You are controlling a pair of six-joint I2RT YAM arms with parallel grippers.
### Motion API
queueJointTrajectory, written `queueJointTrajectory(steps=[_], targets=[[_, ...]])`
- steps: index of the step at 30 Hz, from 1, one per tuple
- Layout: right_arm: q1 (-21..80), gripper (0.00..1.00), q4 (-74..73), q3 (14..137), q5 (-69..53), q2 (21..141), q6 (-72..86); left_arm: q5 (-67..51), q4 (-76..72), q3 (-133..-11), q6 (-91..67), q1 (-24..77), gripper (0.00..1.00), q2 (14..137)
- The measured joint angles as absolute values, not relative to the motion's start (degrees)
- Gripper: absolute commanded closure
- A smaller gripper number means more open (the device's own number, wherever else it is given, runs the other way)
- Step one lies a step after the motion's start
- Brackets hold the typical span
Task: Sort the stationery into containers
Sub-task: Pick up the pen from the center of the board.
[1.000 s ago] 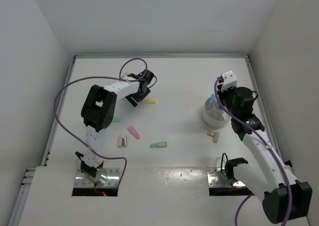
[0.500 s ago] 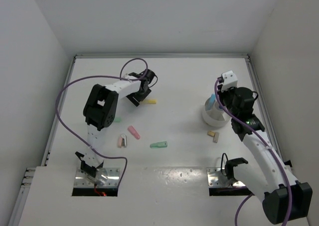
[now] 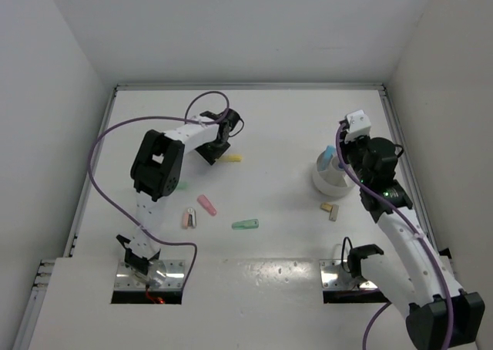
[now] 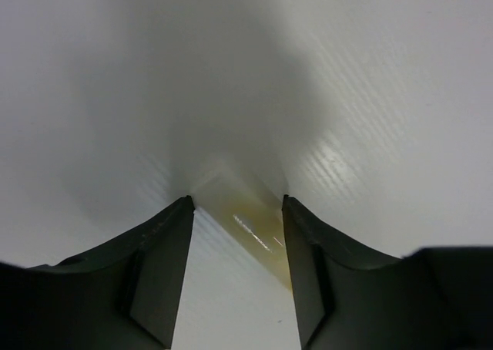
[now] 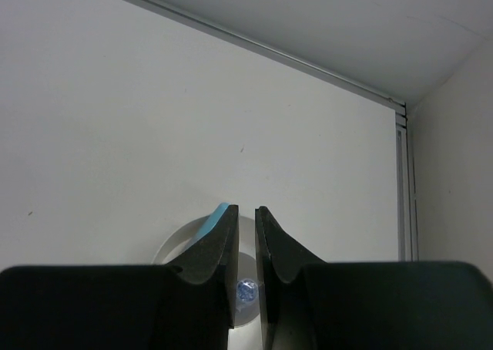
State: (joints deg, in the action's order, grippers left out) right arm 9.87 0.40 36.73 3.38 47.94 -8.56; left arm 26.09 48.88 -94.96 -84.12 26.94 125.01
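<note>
- The left gripper (image 4: 237, 200) is part open. Its two dark fingers (image 4: 158, 265) stand either side of a yellow stick (image 4: 250, 227) lying flat on the table (image 3: 285, 134). A strip of table shows between the stick and one finger, and the other finger covers the stick's near end, so I cannot tell whether it touches.
- The right gripper (image 5: 245, 211) hangs over the white tub (image 3: 327, 184) with its fingers drawn almost together. Only a thin slit is left, and nothing is visible between the tips.
- Through that slit a small round blue thing (image 5: 246, 291) shows over the tub. It is too small to identify.
- One blue stick (image 3: 330, 153) stands in the tub, leaning at its far rim.
- A small tan block (image 3: 330, 209) lies just beside the tub on its near side. It may be two pieces.
- Well to the left of the tub lie one green stick (image 3: 245, 224), one pink stick (image 3: 206, 204), one pink-and-white piece (image 3: 189, 218) and one faint pale green piece (image 3: 180, 185).
- The yellow stick is farther left of the tub than the green one, and half covered by the left arm in the top view.
- The tub's dividers are partly hidden by the right wrist.
</note>
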Motion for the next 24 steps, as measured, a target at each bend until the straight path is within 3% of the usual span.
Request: queueJointTrajectory(steps=[6, 9, 14, 24], targets=[[9.9, 0.86, 0.4, 36.7, 2.5, 47.1, -8.3, 27.8, 49.6, -92.0, -83.4, 26.9, 0.47, 123.6], [9.9, 0.86, 0.4, 36.7, 2.4, 46.7, -8.3, 28.0, 49.7, -92.1, -83.2, 27.1, 0.57, 123.7], [9.9, 0.86, 0.4, 36.7, 2.3, 46.3, -8.1, 27.7, 51.0, -94.4, -82.9, 27.1, 0.58, 125.1], [9.9, 0.86, 0.4, 36.7, 2.3, 45.9, -7.9, 27.0, 53.1, -100.4, -80.7, 27.1, 0.95, 128.4]])
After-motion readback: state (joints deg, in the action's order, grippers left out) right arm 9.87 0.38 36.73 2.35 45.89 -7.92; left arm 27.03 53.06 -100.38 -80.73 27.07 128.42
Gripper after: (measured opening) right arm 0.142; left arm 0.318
